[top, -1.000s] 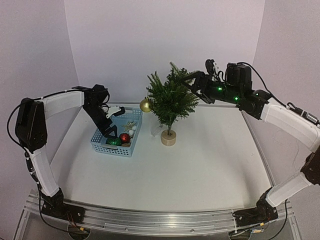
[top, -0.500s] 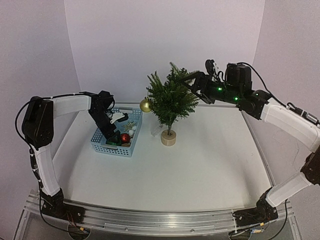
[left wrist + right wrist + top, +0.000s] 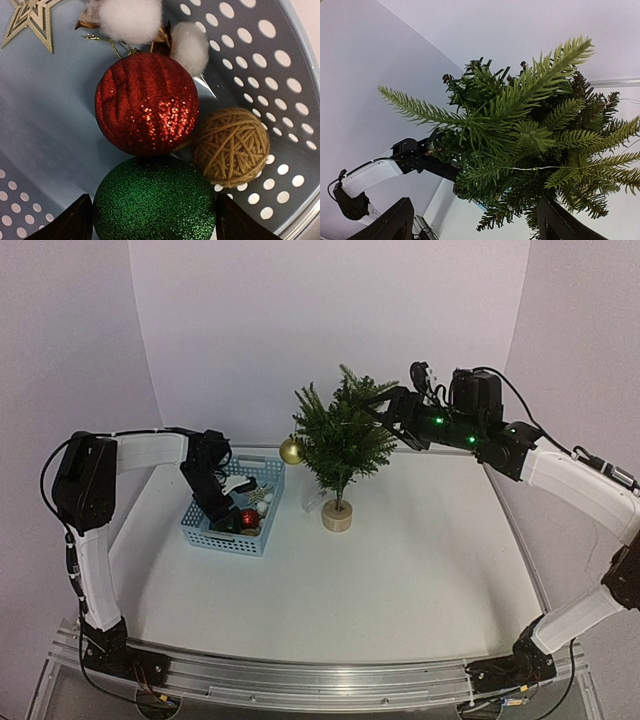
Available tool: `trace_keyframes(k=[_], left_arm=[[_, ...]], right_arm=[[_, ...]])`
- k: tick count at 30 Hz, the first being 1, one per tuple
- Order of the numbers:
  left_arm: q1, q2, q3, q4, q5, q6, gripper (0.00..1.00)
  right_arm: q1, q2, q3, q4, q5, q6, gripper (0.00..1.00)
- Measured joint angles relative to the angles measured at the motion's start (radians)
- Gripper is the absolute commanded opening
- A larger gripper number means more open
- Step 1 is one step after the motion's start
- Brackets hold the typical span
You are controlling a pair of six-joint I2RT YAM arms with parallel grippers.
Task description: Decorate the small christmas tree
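The small christmas tree (image 3: pixel 340 440) stands on its pale wooden disc (image 3: pixel 337 517) at the table's back middle, with a gold ball (image 3: pixel 291 451) hanging on its left side. My left gripper (image 3: pixel 226 516) reaches down into the blue basket (image 3: pixel 212 536). In the left wrist view the left gripper (image 3: pixel 152 222) straddles a green glitter ball (image 3: pixel 155 200), a sliver of gap showing at the right finger. A red glitter ball (image 3: pixel 146 102) and a twine ball (image 3: pixel 231 146) lie just beyond. My right gripper (image 3: pixel 385 410) is open at the tree's upper right branches (image 3: pixel 530 135).
The basket also holds a gold star (image 3: pixel 32 17) and white cotton puffs (image 3: pixel 131 17). Its perforated wall (image 3: pixel 280 75) rises close on the right. The basket sits left of the tree, near the table's back left edge.
My left gripper has dropped deeper into the basket and its jaws have narrowed around the green ball. The right arm and the tree have not moved.
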Motion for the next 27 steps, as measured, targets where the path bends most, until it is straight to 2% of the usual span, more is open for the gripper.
trace_keyframes(k=[5, 14, 27], left_arm=[[0.0, 0.001, 0.045, -0.026, 0.003, 0.002, 0.59], [0.013, 0.002, 0.126, -0.082, 0.008, 0.004, 0.6], [0.048, -0.057, 0.493, -0.123, 0.026, 0.019, 0.61]], right_arm=[[0.0, 0.0, 0.0, 0.0, 0.0, 0.0, 0.85], [0.0, -0.001, 0.0, 0.0, 0.003, 0.0, 0.85], [0.0, -0.011, 0.0, 0.0, 0.003, -0.002, 0.85]])
